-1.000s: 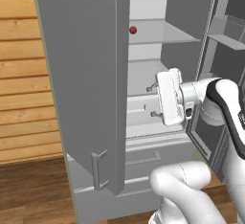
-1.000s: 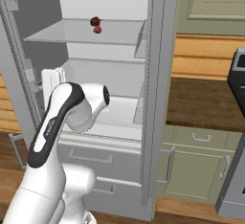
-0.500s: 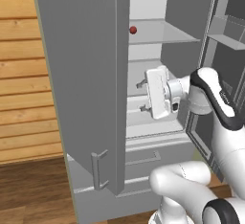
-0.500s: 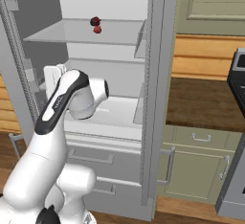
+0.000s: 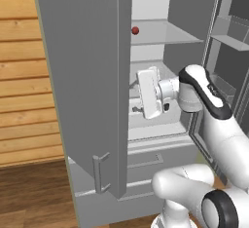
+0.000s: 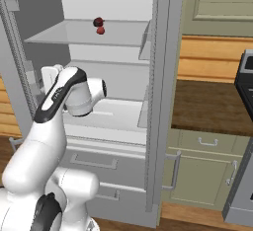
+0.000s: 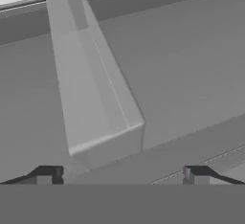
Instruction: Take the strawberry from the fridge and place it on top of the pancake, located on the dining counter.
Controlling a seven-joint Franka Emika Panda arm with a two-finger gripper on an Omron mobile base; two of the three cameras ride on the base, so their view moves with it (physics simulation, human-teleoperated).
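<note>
Currently the gripper (image 5: 135, 95) sits in front of the open fridge (image 5: 87, 76), level with the lower shelf, its jaws spread wide and holding nothing. The strawberry (image 6: 100, 30) rests on the upper glass shelf (image 6: 74, 35), near a darker maroon lump (image 6: 98, 22), well above the gripper.
</note>
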